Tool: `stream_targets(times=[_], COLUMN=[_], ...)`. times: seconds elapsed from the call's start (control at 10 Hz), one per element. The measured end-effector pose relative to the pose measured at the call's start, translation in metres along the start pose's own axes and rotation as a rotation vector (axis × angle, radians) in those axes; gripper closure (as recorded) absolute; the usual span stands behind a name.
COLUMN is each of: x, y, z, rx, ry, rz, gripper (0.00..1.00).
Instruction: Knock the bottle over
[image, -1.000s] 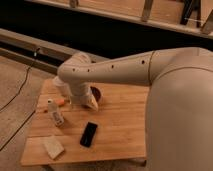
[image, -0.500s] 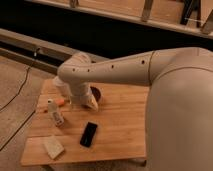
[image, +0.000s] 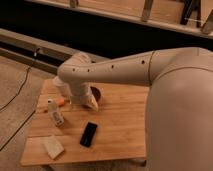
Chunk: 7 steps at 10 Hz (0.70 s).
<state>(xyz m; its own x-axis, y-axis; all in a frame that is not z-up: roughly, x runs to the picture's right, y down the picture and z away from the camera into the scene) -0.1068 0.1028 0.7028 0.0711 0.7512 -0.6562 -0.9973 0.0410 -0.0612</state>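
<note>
The bottle (image: 55, 113) is small and whitish with a whitish cap. It stands at the left of the wooden table (image: 125, 120), apparently upright. A slim orange carrot-like object (image: 60, 102) lies just behind it. My gripper (image: 90, 104) is at the end of the big pale arm, low over the table, to the right of the bottle and a little behind it. It is apart from the bottle. The arm's wrist hides much of the gripper.
A black phone (image: 89, 134) lies in front of the gripper. A beige sponge block (image: 53, 147) sits near the front left corner. A dark red bowl (image: 95, 93) is partly hidden behind the wrist. A cable (image: 20, 90) runs across the floor at the left.
</note>
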Motion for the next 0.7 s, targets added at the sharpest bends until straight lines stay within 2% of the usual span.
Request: stream_targets(times=[0.4,0.7], x=[0.0001,-0.0070], y=[-0.0006,-0.0039], z=[0.0001,-0.0050], rx=[0.001,-0.012], ry=[0.000,-0.050], rz=[0.000,-0.011], gripper=[0.26,0.26])
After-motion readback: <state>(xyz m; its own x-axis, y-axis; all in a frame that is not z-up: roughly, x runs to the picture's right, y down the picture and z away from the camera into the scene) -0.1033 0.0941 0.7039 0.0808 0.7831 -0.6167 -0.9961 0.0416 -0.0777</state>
